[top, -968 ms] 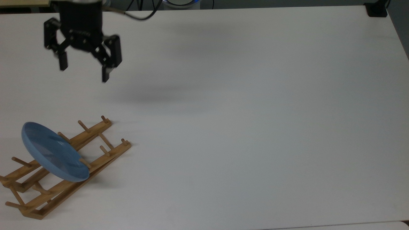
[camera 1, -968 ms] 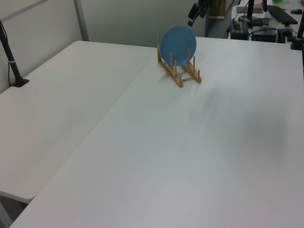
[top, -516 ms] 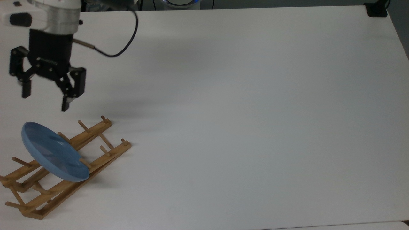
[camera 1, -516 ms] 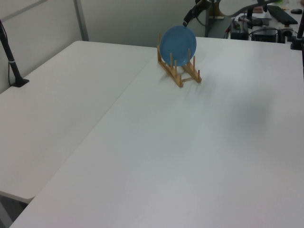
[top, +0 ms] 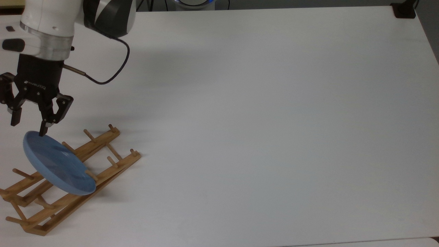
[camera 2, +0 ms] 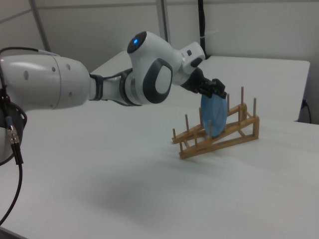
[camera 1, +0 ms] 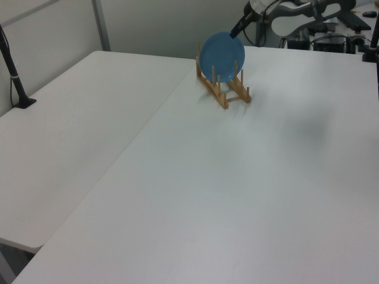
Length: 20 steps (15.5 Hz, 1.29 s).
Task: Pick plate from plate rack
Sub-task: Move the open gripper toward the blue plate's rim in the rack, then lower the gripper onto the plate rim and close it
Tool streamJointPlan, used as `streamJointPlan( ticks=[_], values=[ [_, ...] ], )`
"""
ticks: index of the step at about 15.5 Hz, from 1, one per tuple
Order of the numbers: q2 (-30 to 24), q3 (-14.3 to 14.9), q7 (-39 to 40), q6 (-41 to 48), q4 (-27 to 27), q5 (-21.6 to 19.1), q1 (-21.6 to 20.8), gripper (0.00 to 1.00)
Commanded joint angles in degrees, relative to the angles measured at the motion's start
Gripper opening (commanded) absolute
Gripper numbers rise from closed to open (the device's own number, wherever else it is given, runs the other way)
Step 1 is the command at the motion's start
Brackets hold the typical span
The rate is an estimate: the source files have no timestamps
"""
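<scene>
The blue plate [top: 56, 163] stands on edge between the pegs of the wooden plate rack [top: 103, 144] at the top view's lower left. It also shows as a blue disc [camera 1: 220, 54] in the left view and edge-on [camera 2: 213, 115] in the right view. My gripper [top: 29, 127] hangs part open just above the plate's upper rim, one black fingertip [top: 43, 132] almost touching the rim, the other [top: 14, 120] off to the top view's left. In the right view the gripper [camera 2: 218, 90] sits right over the plate's top edge on the rack [camera 2: 219, 137].
The white table [top: 257, 120] stretches wide to the top view's right of the rack. A black cable [top: 106, 72] loops from the wrist. A black post base [top: 404, 10] stands at the far right corner, and a black stand [camera 1: 15, 77] sits at the left view's left.
The arm has come down and toward the rack, from well above the table to just over the plate's rim. The fingers have partly closed. Plate and rack have not moved.
</scene>
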State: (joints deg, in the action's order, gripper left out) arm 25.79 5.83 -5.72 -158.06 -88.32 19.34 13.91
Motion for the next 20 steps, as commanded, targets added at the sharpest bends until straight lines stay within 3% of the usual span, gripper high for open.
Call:
streamJointPlan(
  ticks=[1,3,9,15,20],
  values=[
    [1.89,1.29,0.79,-2.33,0.86,2.54,-0.37,0.6],
    [3.03,1.29,0.79,-2.87,1.74,2.63,-0.2,0.6],
    [3.74,1.29,0.88,-2.95,2.88,2.63,0.41,0.13],
    [3.04,1.38,2.98,-4.01,2.89,2.63,1.38,0.0],
    [-0.03,1.38,3.26,-3.83,2.89,2.02,1.82,0.0]
  ],
)
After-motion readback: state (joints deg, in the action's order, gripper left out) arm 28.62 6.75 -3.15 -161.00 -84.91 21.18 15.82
